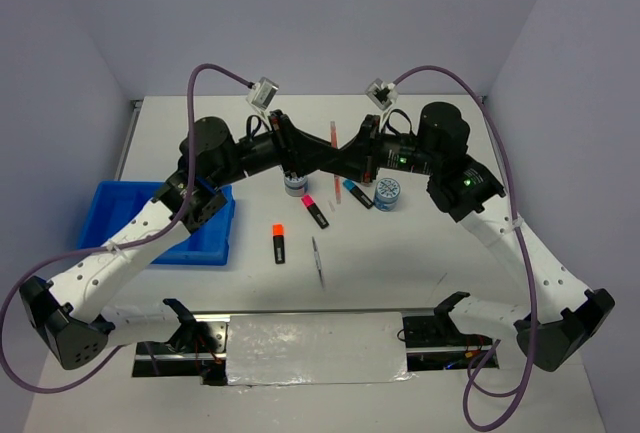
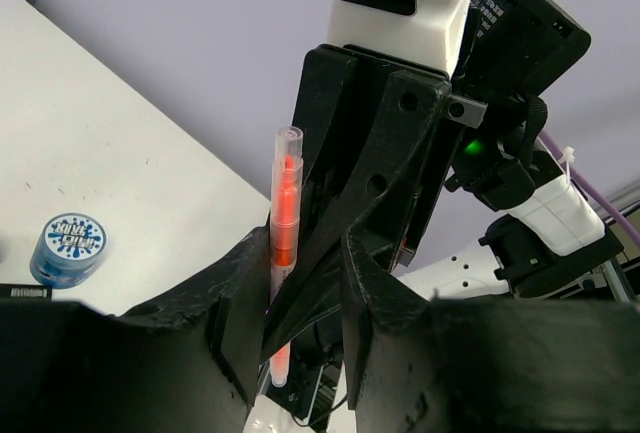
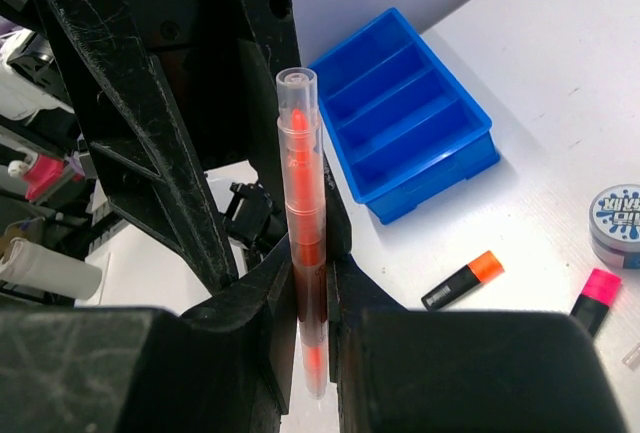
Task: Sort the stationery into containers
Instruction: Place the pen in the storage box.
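Lying loose at mid-frame in the top view, the orange-capped highlighter (image 1: 278, 243), a disc (image 1: 387, 193) and the grey pen (image 1: 318, 258) are unsorted, with the blue tray (image 1: 110, 208) at left. Left wrist view: the left gripper (image 2: 300, 265) has its jaws apart around an orange pen (image 2: 284, 238), lower centre. Right wrist view: the right gripper (image 3: 312, 278) clamps that pen, and the tray's compartments at upper right look empty.

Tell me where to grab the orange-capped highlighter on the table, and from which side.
Take the orange-capped highlighter across its black body, about midway, coming straight down from above. It lies flat on the table, long axis running near to far, so close across its narrow width, left and right. Nothing touches it; the blue tray stands apart on its left.
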{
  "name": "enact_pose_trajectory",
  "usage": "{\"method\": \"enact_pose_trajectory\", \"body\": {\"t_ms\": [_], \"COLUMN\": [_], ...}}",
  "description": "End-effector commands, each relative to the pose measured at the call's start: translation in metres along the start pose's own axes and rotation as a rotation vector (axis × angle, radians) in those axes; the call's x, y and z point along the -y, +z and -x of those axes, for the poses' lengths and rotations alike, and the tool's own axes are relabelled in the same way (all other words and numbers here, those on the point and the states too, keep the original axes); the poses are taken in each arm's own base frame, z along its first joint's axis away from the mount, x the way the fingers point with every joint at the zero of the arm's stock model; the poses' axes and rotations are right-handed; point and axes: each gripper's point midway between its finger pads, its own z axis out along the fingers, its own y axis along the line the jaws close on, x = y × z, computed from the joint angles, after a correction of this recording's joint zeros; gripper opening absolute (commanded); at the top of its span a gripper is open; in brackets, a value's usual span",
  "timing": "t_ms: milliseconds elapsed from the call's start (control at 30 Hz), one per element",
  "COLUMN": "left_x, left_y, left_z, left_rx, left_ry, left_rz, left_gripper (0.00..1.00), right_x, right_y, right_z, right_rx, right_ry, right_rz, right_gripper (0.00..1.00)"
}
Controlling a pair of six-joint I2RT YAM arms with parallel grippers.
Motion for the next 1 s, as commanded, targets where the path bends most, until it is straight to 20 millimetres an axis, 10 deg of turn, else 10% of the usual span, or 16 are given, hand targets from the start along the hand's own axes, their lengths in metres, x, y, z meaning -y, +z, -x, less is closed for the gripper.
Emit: {"method": "enact_pose_trajectory", "body": {"t_ms": [0, 433, 967], "left_x": [-0.003, -0.001, 0.008], "left_y": [0.006, 0.002, -0.006], "left_z": [0.010, 0.032, 0.040], "left_rx": [0.031, 0.084, 0.103], "left_ry": [0.006, 0.019, 0.004], "left_rz": [-0.001, -0.031, -0.096], "left_gripper": [0.34, 0.67, 0.61], "right_x": [-0.022, -0.015, -0.015], "right_y": [0.003, 0.007, 0.010], "right_z": [0.009, -0.001, -0.001], "right_rx": [0.025, 0.007, 0.005], "right_ry": [-0.064, -0.054, -0.052], "right_rz": [0.089, 0.089, 0.095], "right_gripper": [0.00, 0.00, 0.00]}}
